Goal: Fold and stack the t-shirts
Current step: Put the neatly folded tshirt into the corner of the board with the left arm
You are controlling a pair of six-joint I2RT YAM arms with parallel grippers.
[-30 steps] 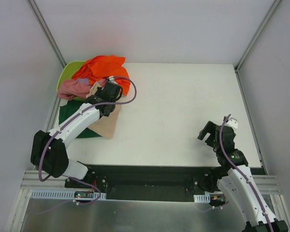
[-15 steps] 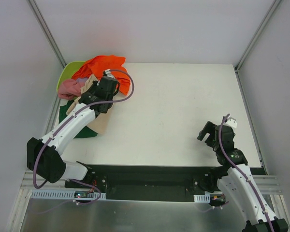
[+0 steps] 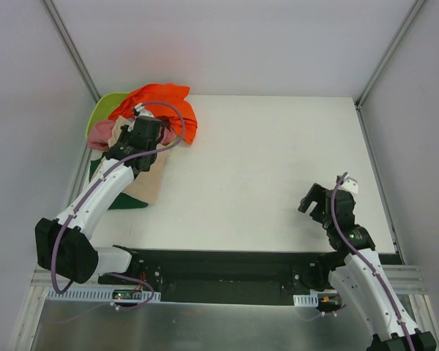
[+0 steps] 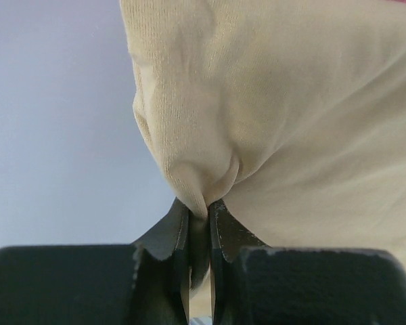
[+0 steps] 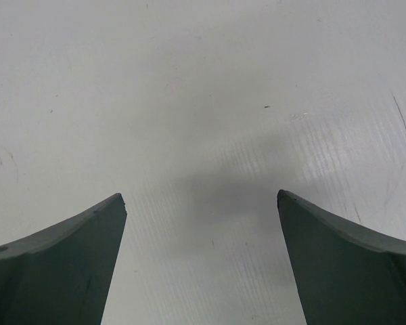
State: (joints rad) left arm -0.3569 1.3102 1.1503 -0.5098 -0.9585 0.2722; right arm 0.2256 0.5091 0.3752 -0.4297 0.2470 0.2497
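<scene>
My left gripper (image 3: 127, 140) (image 4: 199, 207) is shut on a pinched fold of the beige t-shirt (image 3: 144, 184) (image 4: 291, 101) at the table's far left. The cloth bunches between the jaws and covers the middle and right of the left wrist view. The beige t-shirt lies over a dark green t-shirt (image 3: 126, 202). Behind them, a bright orange t-shirt (image 3: 161, 104) and a dusty pink t-shirt (image 3: 101, 134) are heaped together. My right gripper (image 3: 312, 199) (image 5: 201, 198) hovers open over bare table at the near right, with nothing between its fingers.
A lime-green tub (image 3: 102, 110) stands at the far left corner under the heap of shirts. The white table (image 3: 278, 153) has metal frame posts at its back corners and plain walls on three sides.
My left gripper has moved left toward the heap, still pinching the beige t-shirt, and the cloth has drawn in narrower over the green one. The right arm has stayed still.
</scene>
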